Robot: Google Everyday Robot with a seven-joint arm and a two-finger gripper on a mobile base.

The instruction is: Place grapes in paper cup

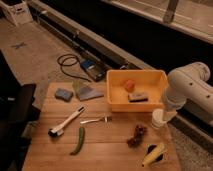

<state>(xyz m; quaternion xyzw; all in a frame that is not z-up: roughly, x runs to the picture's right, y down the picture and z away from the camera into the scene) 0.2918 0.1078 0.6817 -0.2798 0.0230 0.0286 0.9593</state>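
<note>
The grapes [137, 135], a small dark lumpy bunch, lie on the wooden table [110, 150] at the front right. The paper cup [158, 119], small and white, stands just behind and to the right of them, by the yellow tub's front right corner. My white arm comes in from the right and bends down. My gripper [168, 112] is at its end, right above and behind the cup and a short way behind the grapes. The grapes lie free on the table.
The yellow tub [135, 75] holds a small orange fruit [129, 84] and a dark block [137, 97]. A black holder with yellow corn [155, 154] sits front right. A green pepper [78, 141], brush [65, 123], fork [95, 120], blue sponge [63, 93] and grey cloth [86, 91] lie to the left.
</note>
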